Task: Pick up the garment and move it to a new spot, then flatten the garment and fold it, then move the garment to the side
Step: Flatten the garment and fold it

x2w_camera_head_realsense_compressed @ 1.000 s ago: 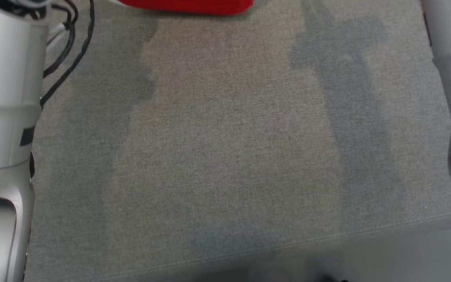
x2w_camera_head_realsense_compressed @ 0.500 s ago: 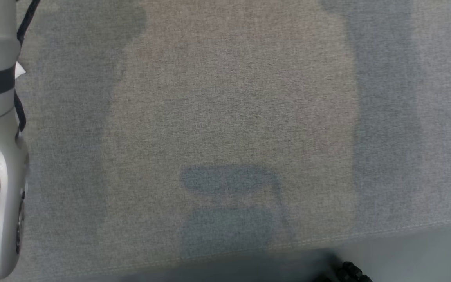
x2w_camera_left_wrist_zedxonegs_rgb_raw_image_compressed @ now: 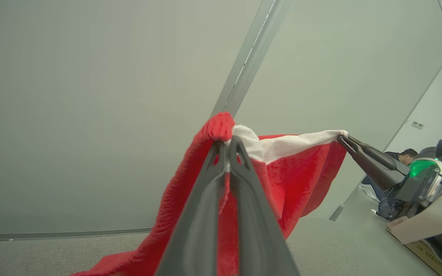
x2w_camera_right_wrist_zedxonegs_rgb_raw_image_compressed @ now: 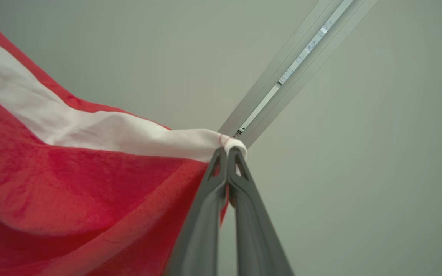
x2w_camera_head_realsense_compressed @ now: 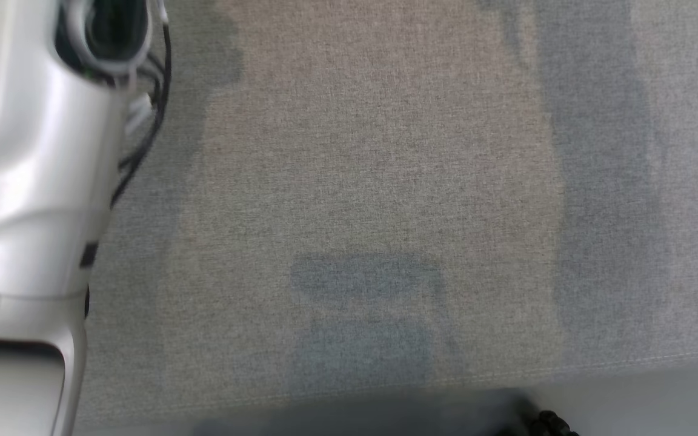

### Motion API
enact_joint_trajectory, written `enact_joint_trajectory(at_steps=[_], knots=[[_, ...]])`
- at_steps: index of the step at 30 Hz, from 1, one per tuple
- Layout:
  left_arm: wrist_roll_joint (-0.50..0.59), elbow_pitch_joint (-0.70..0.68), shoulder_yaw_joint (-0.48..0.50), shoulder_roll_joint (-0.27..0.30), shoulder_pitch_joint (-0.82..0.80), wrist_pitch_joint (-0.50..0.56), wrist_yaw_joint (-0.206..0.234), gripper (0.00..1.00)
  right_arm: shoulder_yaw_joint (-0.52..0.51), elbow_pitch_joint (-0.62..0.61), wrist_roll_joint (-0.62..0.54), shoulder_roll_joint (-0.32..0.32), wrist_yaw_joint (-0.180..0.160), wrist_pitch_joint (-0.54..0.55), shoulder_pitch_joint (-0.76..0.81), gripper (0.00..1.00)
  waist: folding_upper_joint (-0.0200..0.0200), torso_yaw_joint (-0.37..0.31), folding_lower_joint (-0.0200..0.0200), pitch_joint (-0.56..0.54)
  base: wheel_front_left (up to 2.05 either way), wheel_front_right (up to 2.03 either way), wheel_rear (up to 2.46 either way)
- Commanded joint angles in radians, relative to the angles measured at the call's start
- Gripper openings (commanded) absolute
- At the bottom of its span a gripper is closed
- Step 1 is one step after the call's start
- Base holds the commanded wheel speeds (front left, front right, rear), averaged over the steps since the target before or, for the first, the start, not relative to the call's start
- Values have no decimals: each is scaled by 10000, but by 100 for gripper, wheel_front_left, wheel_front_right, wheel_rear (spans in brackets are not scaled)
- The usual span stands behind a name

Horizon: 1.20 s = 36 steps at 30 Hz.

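Transfer step: the left gripper (x2w_camera_left_wrist_zedxonegs_rgb_raw_image_compressed: 228, 143) and right gripper (x2w_camera_right_wrist_zedxonegs_rgb_raw_image_compressed: 228, 150) each pinched the white-banded edge of the red garment (x2w_camera_left_wrist_zedxonegs_rgb_raw_image_compressed: 294, 180), which hung between them, with the right-hand grip at three o'clock in the left wrist view. The next move likely called for lowering it flat onto the grey surface (x2w_camera_head_realsense_compressed: 385, 151).

Below: grey woven surface (x2w_camera_head_realsense_compressed: 385, 151), soft shadows; beyond: pale wall (x2w_camera_left_wrist_zedxonegs_rgb_raw_image_compressed: 71, 96), metal rail (x2w_camera_right_wrist_zedxonegs_rgb_raw_image_compressed: 294, 50).

Pale forearm (x2w_camera_head_realsense_compressed: 22, 181), black cables (x2w_camera_head_realsense_compressed: 154, 124) (dark slim left end effector (x2w_camera_left_wrist_zedxonegs_rgb_raw_image_compressed: 227, 142))
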Motion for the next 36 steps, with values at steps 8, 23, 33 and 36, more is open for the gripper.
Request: enact_joint_trajectory(at_steps=[8,23,33,36], knots=[[-346,-709,-857,584,3225,549,75,0,2088,-913,2538,-1070,-17,760,3136,0,0,273,-1,-1924,0,0,0],[176,-2383,-2520,2052,7280,1991,678,0,4203,-5951,6476,-4416,-17,3231,8992,0,0,315,-1,-4110,0,0,0],[770,-3453,-3415,2936,9289,2407,1452,0,5317,-7835,8957,-6175,-17,4122,11007,0,0,305,-1,-5115,0,0,0],[729,-3772,-3490,3073,9739,2388,1629,0,5149,-8225,9202,-6475,-17,4352,11481,0,0,325,-1,-5306,0,0,0]])
